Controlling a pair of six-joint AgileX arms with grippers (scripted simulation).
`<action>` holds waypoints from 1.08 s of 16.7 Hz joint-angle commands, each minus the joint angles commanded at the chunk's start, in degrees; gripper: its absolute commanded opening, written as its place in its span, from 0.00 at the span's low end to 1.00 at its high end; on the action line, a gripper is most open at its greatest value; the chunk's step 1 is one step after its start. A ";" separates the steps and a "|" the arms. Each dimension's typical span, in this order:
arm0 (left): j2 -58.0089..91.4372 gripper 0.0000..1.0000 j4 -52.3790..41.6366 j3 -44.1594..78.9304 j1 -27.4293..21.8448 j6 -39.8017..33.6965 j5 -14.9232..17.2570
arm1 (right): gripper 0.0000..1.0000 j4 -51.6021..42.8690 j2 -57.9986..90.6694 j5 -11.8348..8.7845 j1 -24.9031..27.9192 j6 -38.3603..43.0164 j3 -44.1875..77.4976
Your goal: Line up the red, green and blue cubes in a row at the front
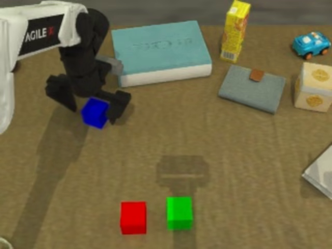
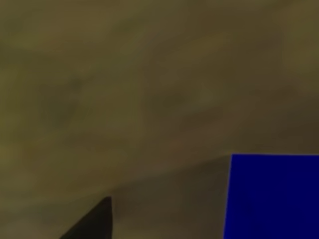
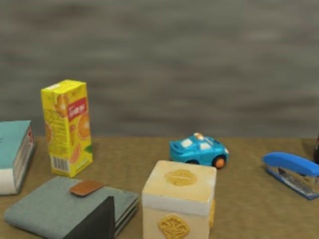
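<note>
The blue cube point(image 1: 95, 112) lies at the left of the table, in front of the teal book. My left gripper point(image 1: 97, 109) is down around it and open, one finger on each side. In the left wrist view the blue cube point(image 2: 273, 196) stands clear of the one dark fingertip point(image 2: 97, 223) that shows. The red cube point(image 1: 133, 217) and the green cube point(image 1: 179, 212) sit side by side near the front edge, a small gap between them. My right arm point(image 1: 321, 174) is parked at the right edge, and one dark fingertip point(image 3: 97, 224) of its gripper shows, holding nothing.
Along the back stand a teal book point(image 1: 161, 52), a yellow juice carton point(image 1: 235, 30), a grey wallet point(image 1: 252, 88), a blue toy car point(image 1: 311, 44) and a cream box with gold emblems point(image 1: 314, 87). A blue stapler point(image 3: 291, 172) lies beyond the cream box.
</note>
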 joint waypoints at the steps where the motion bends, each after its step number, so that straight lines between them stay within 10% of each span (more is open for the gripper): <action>1: 0.00 0.77 0.00 0.00 0.00 0.00 0.00 | 1.00 0.00 0.00 0.00 0.00 0.00 0.00; 11: 0.00 0.02 0.00 0.00 0.00 0.00 0.00 | 1.00 0.00 0.00 0.00 0.00 0.00 0.00; 18: 0.00 0.00 0.00 0.00 0.00 0.00 0.00 | 1.00 0.00 0.00 0.00 0.00 0.00 0.00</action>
